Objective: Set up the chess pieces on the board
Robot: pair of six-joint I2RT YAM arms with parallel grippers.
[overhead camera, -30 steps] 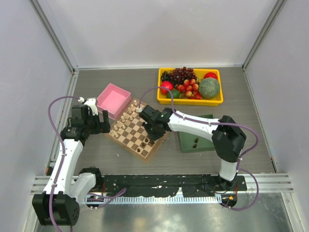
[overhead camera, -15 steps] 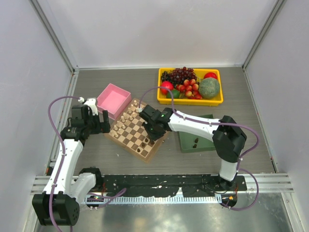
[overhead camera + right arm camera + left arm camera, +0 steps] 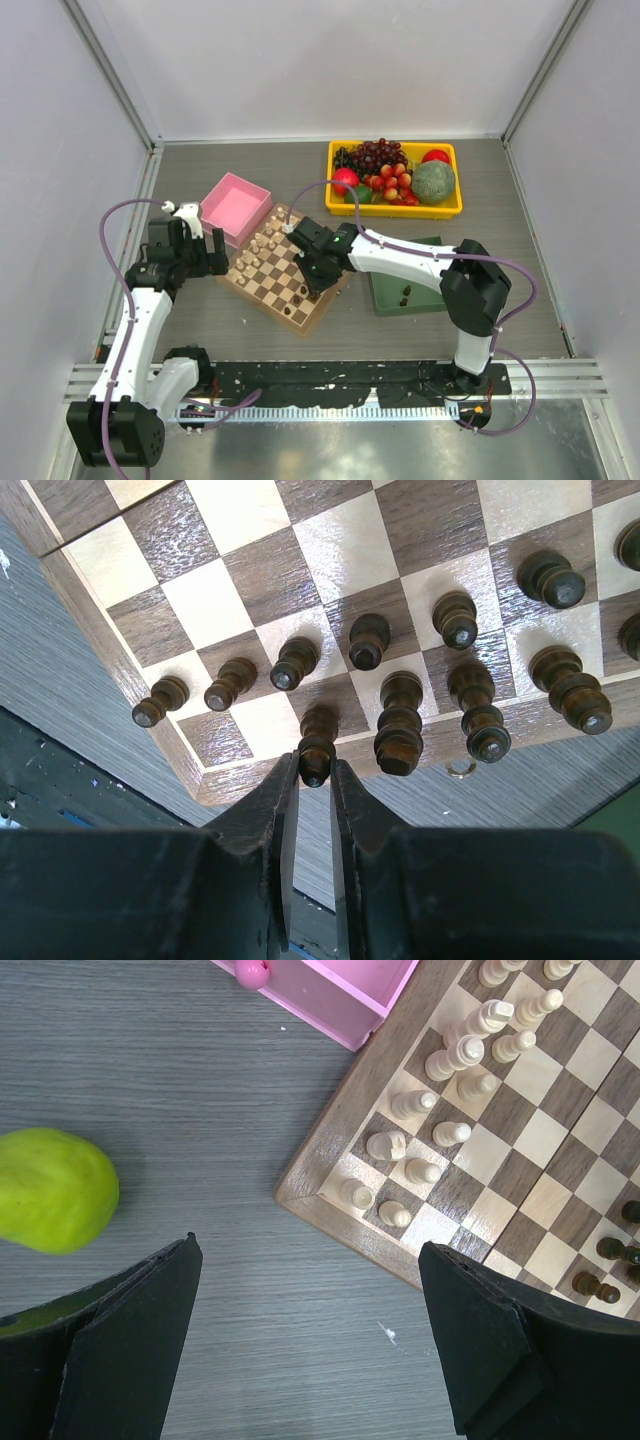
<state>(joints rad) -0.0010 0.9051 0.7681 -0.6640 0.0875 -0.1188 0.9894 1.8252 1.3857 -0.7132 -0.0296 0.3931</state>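
Observation:
The board [image 3: 262,283] lies tilted between the arms. In the right wrist view, several dark chess pieces [image 3: 369,639] stand in two rows at the board's [image 3: 340,540] near edge. My right gripper [image 3: 315,770] is shut on the head of one dark piece [image 3: 318,735], which stands on a back-row square by the border. From above, that gripper [image 3: 318,283] is over the board's right corner. My left gripper [image 3: 310,1250] hangs open over bare table just left of the board [image 3: 540,1140], holding nothing.
Cream pieces [image 3: 460,1055] fill the board's far side. A pink box [image 3: 236,208] sits behind the board, and a yellow tray of fruit [image 3: 448,208] is at the back. A green tray [image 3: 432,283] holds a few dark pieces [image 3: 405,293]. A green fruit [image 3: 55,1190] lies left.

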